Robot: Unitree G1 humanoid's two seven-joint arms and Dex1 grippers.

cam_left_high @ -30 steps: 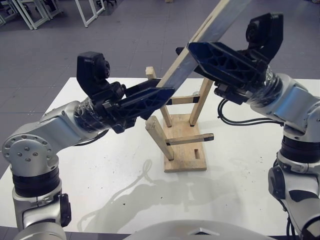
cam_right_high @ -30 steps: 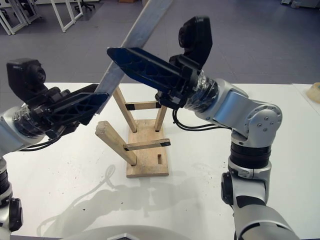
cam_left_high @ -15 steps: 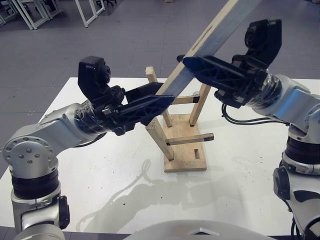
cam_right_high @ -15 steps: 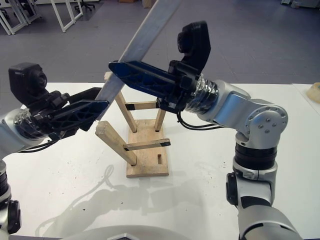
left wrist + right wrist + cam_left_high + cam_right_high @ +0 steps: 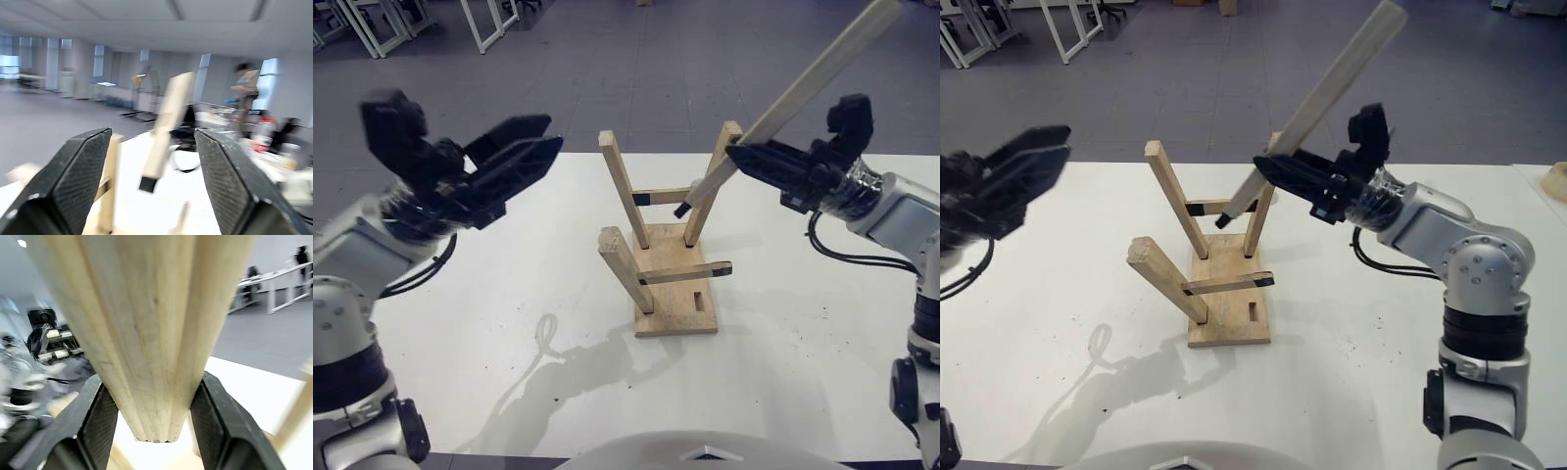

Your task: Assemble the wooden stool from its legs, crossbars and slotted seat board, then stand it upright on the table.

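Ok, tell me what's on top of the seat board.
Three legs stand on the board, with two crossbars; one slot lies open. The legs' feet cover whatever is beneath them.

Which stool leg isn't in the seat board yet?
The leg clamped in the right hand, held tilted in the air. The other three legs stand fixed in the seat board.

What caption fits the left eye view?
Right gripper holds a loose leg tilted over the upturned stool; left gripper open, apart.
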